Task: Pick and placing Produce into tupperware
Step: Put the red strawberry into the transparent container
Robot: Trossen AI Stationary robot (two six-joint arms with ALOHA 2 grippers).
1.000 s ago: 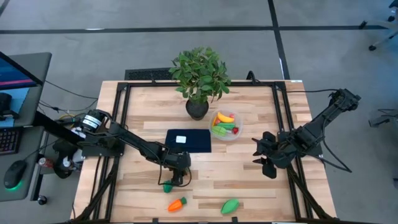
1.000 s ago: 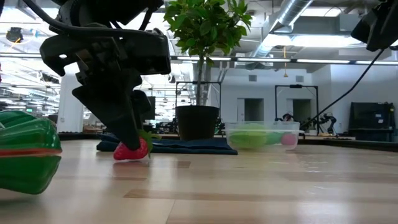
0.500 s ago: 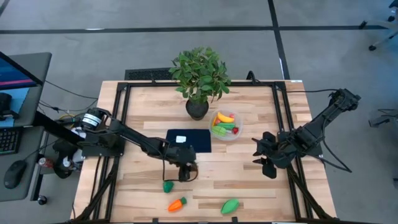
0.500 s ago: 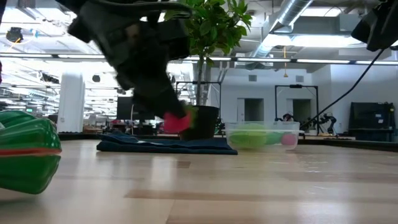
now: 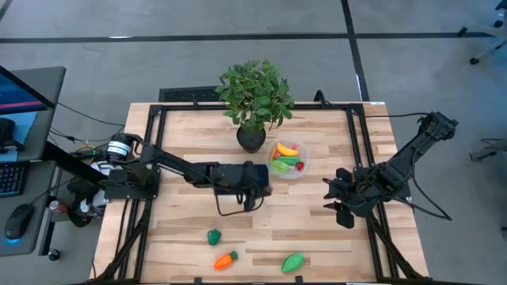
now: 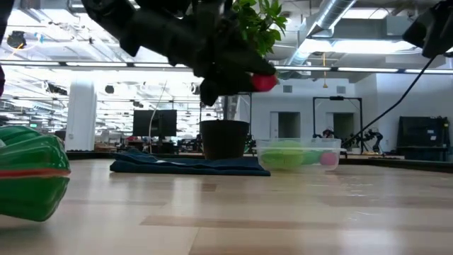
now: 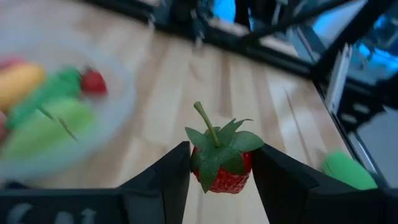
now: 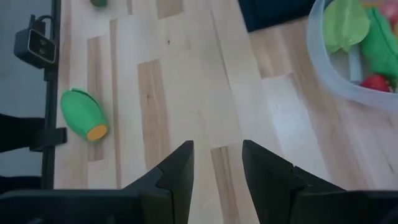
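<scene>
Left claw pinching red strawberry, raised over dark blue mat, just beside tupperware. Right claw pressed together, empty, at worktop right side. Potted plant behind tupperware. Tupperware holds banana, green pieces, red berry. Near front edge: green piece, carrot, green pod.

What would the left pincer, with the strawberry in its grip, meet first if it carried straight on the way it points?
Probably the worktop. The left pincer, carrying the strawberry, points past the tupperware and is raised above the table.
</scene>
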